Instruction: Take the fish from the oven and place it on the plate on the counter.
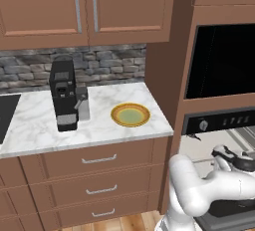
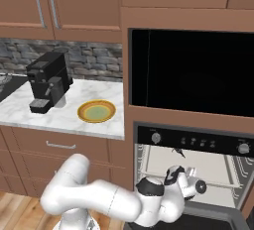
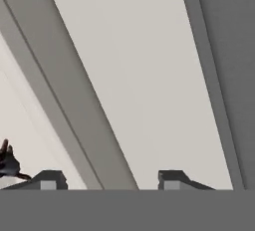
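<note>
gripper (image 3: 110, 180) inside oven (image 2: 191, 169) | fingers apart, nothing between | fish (image 3: 9, 164) just beside one fingertip, untouched

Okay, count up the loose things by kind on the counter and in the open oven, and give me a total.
Coffee machine: 1, on the counter
Plate: 1, on the counter
Fish: 1, in the oven
Total: 3
</note>
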